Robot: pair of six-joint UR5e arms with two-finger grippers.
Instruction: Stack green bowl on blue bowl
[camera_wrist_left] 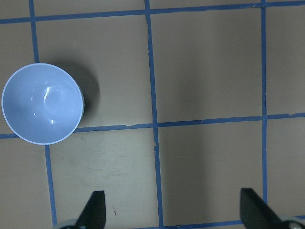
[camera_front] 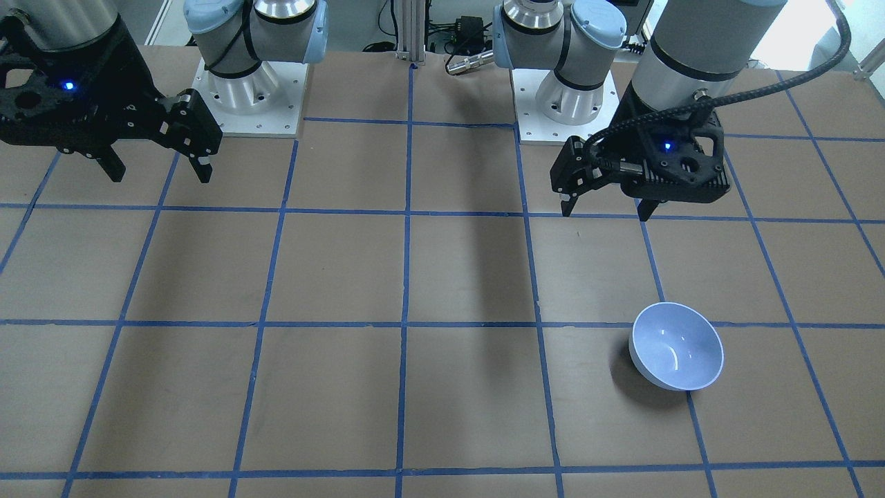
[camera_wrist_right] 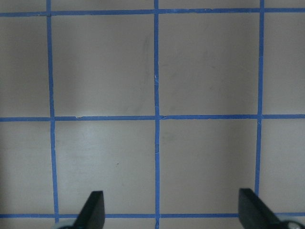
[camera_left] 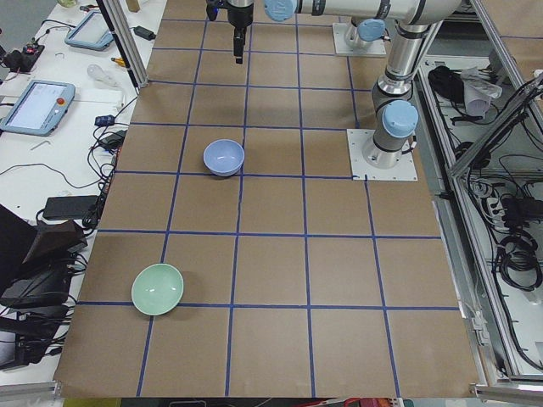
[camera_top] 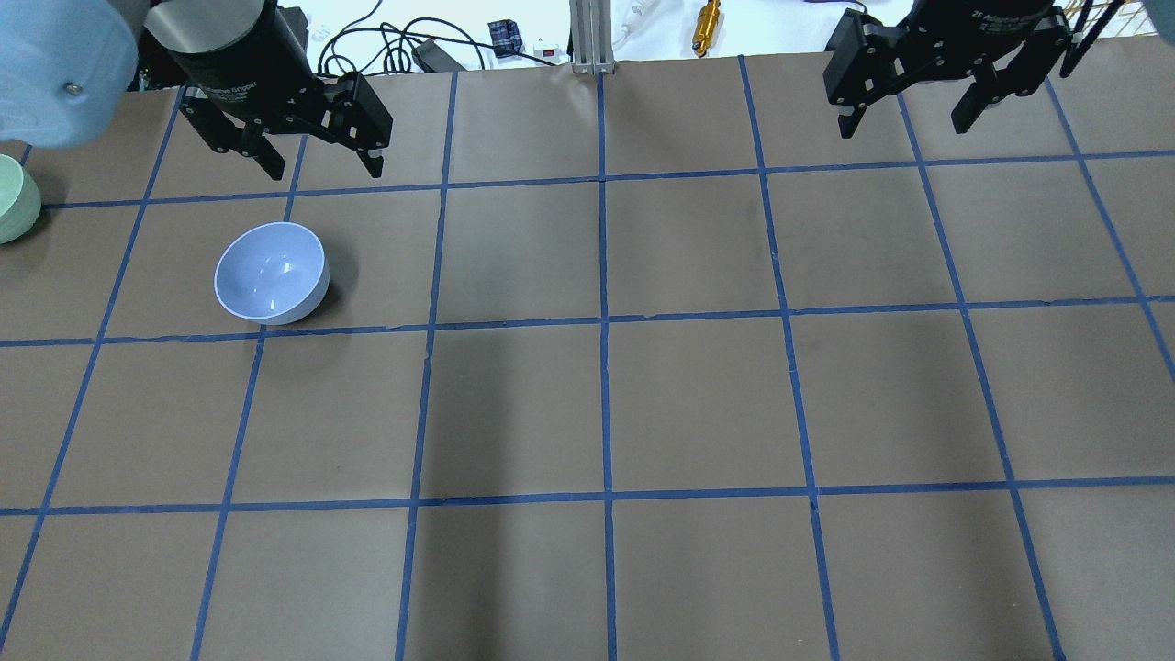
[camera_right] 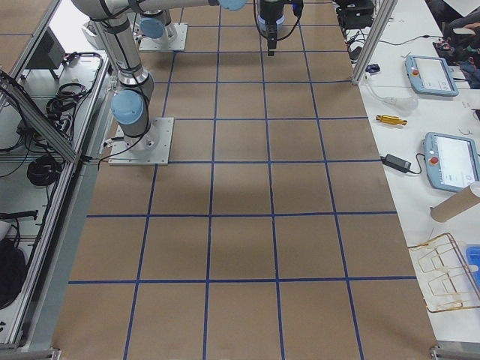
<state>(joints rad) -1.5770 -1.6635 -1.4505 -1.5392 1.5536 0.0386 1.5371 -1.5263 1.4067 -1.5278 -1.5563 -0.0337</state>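
Observation:
The blue bowl (camera_top: 272,274) stands upright and empty on the table's left half; it also shows in the front view (camera_front: 676,355), the left side view (camera_left: 224,157) and the left wrist view (camera_wrist_left: 42,103). The green bowl (camera_left: 158,288) stands upright near the table's left end, apart from the blue bowl, and is cut by the overhead view's left edge (camera_top: 11,211). My left gripper (camera_top: 325,170) hangs open and empty above the table on my side of the blue bowl (camera_front: 607,211) (camera_wrist_left: 174,210). My right gripper (camera_top: 901,127) hangs open and empty over the far right (camera_front: 161,176) (camera_wrist_right: 172,210).
The table (camera_top: 606,413) is brown paper with a blue tape grid. The two arm bases (camera_front: 249,97) (camera_front: 567,104) stand at the robot's edge. Cables and a brass part (camera_top: 708,14) lie beyond the far edge. Tablets (camera_left: 38,106) lie on the side bench.

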